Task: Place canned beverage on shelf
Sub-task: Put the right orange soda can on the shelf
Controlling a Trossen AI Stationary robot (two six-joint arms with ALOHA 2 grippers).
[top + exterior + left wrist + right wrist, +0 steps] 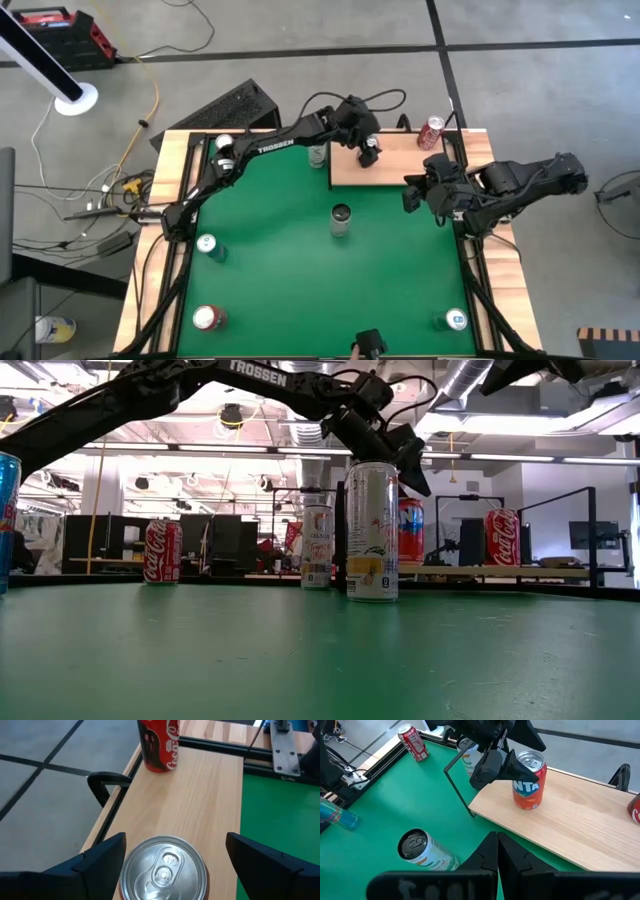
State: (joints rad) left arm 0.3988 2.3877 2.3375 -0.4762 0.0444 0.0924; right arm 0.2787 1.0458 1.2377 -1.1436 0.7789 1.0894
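Observation:
An orange Fanta can stands upright on its base on the pale wooden shelf, near the shelf's left end. My left gripper is over it, open, with one finger on either side of the can's top and a gap on each side. In the high view the gripper partly hides the can. A red Coca-Cola can stands at the shelf's far right corner. My right gripper is shut and empty, above the green surface just off the shelf's near right corner.
A white can stands mid-table. Another pale can stands just left of the shelf. More cans stand at the far left, left, near left and near right. Black rods edge the shelf.

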